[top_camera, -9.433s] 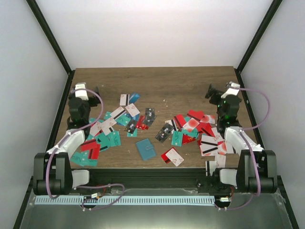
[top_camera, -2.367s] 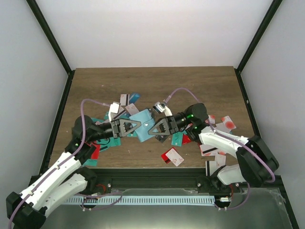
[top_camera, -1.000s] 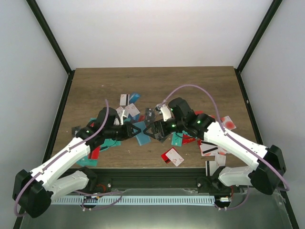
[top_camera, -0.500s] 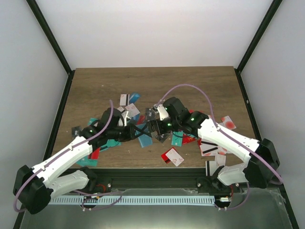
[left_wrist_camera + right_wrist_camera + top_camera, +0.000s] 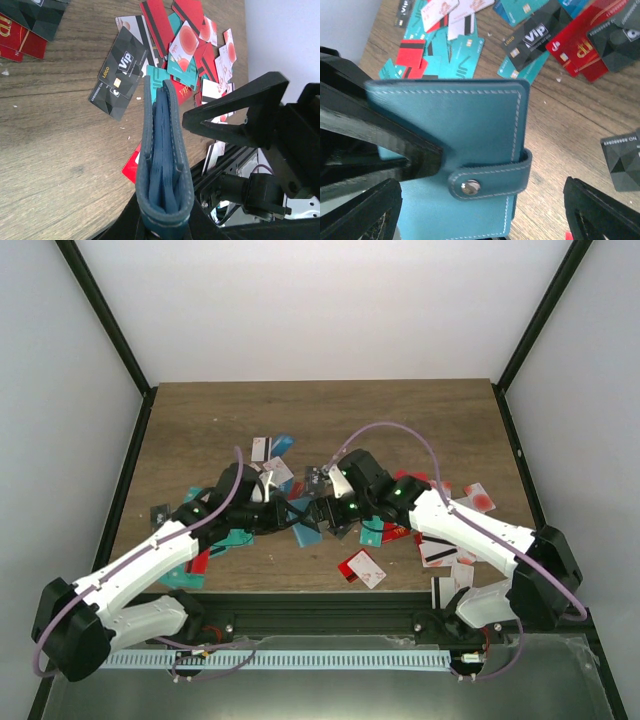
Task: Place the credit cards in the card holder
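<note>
The left tool (image 5: 284,515) is clamped on the card holder (image 5: 163,165), its clasp snapped shut, holding it edge-on above the counter (image 5: 330,420). Just opposite, the right tool (image 5: 323,511) faces the holder with fingers spread wide apart, gripping nothing. Credit cards (image 5: 415,502) lie scattered beneath both tools and out to either side.

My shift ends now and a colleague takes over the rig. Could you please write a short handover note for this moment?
Left gripper: shut on the card holder, holding it lifted off the table.
Right gripper: open, facing the holder's strap side, not gripping it.
Holder: the snap strap is fastened, so it is closed.
Cards: all that I can see lie scattered on the table.
Done: holder picked up.
Left: open the strap, then put the cards in.
</note>
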Robot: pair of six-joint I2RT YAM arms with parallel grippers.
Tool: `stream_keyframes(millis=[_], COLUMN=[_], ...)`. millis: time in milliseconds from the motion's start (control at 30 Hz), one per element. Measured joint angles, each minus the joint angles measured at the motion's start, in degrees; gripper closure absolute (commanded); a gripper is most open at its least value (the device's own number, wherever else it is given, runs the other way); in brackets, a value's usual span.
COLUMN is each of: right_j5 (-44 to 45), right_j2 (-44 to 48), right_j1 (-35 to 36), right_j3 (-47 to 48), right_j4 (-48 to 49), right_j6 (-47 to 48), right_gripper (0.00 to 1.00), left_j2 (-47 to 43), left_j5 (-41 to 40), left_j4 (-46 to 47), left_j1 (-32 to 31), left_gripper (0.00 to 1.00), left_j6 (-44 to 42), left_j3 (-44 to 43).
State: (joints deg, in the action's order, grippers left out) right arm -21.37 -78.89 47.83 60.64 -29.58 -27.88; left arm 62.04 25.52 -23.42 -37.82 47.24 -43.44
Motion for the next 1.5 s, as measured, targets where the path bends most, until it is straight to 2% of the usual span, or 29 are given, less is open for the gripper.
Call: stream_keyframes(millis=[300, 800, 900, 1067, 1167, 1300, 1500], right_j5=[1.3, 9.8, 10.2, 14.3, 15.1, 11.9, -1.8], right_j2=[0.1, -3.0, -3.0, -3.3, -2.9, 0.8, 9.3], right_j1=[0.0, 0.2, -1.7, -10.5, -12.5, -12.4, -12.4], right_j3=[-4.4, -1.6, -1.7, -3.6, -5.0, -8.1, -14.1], right_j4=[0.3, -2.1, -3.0, -4.9, -5.9, -5.9, -0.6], right_j6=[0.0, -0.1, 0.0, 0.5, 1.2, 2.4, 3.6], right_gripper=[0.17, 0.22, 0.24, 0.28, 0.29, 0.3, 0.32], left_j2=[1.3, 3.3, 3.2, 2.4, 2.4, 2.5, 4.6], left_j5=[0.0, -1.5, -1.3, 1.2, 1.5, 1.3, 1.1], left_j4=[1.3, 2.3, 2.5, 1.3, 0.8, -1.0, -4.0], left_j1=[0.0, -0.1, -0.1, -1.0, -1.1, -1.1, -1.1], left_gripper=[0.96, 0.96, 0.96, 0.96, 0.96, 0.96, 0.96], left_j6=[0.1, -0.6, -1.2, -2.4, -2.8, -3.9, -5.6], left_j3=[0.0, 0.0, -0.1, -1.0, -1.1, -1.1, -1.1])
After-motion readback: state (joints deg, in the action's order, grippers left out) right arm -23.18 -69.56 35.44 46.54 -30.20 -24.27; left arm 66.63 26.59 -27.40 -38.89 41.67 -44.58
